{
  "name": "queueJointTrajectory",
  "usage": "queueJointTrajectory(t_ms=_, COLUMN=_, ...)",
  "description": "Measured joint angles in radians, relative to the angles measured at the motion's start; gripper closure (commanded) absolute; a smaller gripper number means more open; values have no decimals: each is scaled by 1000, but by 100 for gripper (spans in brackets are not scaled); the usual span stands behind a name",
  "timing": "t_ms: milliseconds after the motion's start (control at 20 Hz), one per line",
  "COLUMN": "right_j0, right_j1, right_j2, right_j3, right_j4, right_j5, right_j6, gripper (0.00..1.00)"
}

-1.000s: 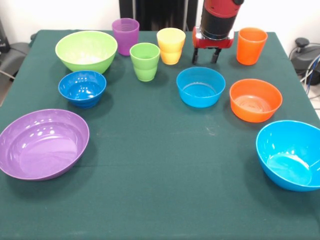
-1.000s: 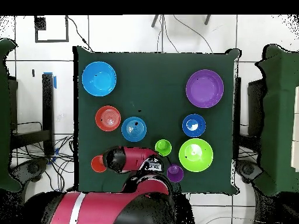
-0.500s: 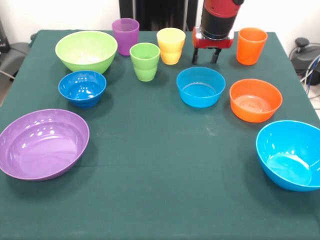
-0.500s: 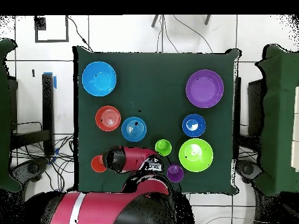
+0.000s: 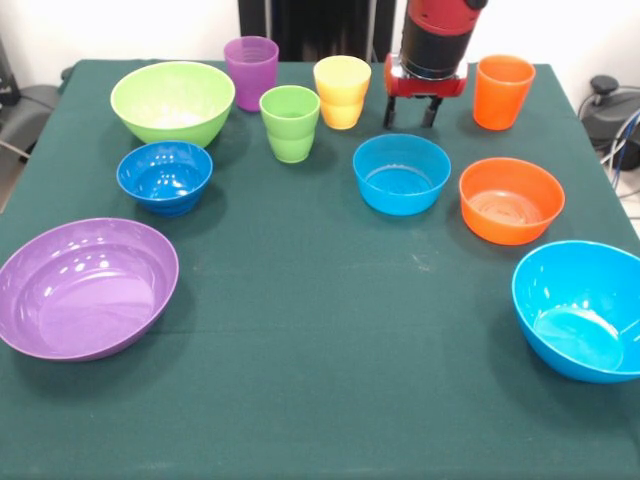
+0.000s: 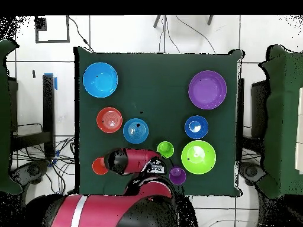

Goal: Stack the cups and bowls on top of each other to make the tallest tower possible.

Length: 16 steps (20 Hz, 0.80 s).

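1. At far left of the front view, on the green table (image 5: 300,400): large purple bowl (image 5: 85,288), upright and empty, nearest the camera edge on that side.
2. Beyond it: small dark blue bowl (image 5: 164,176), then the large lime green bowl (image 5: 172,101) toward the far edge, apart from each other.
3. Next along the far edge: purple cup (image 5: 251,72), just beside the lime green bowl's rim; whether touching, impossible to tell.
4. Slightly nearer the camera: green cup (image 5: 290,122), upright, standing between the purple cup and the yellow cup (image 5: 342,91).
5. Middle of the cloth: small light blue bowl (image 5: 401,173), empty, standing alone.
6. Above that bowl: gripper (image 5: 410,115), hanging from the red and black arm, fingers spread apart and holding nothing, just beyond the bowl's far rim, between the yellow cup and the orange cup (image 5: 501,91).
7. Right of centre: small orange bowl (image 5: 510,199), near but clear of the small light blue bowl.
8. Far right, nearest the camera: large light blue bowl (image 5: 580,308), empty.
9. No tower built: every cup and bowl standing singly, nothing nested.
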Motion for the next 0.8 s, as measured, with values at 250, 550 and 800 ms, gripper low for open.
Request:
queueJointTrajectory(t_ms=250, right_j0=2, right_j1=-35, right_j2=-18, right_j3=-28, right_j4=9, right_j5=0, right_j6=6, gripper=0)
queueJointTrajectory(t_ms=550, right_j0=17, right_j1=-105, right_j2=-54, right_j3=-35, right_j4=30, right_j5=0, right_j6=25, gripper=0)
queueJointTrajectory(t_ms=800, right_j0=19, right_j1=-165, right_j2=-70, right_j3=-34, right_j4=46, right_j5=0, right_j6=47, gripper=0)
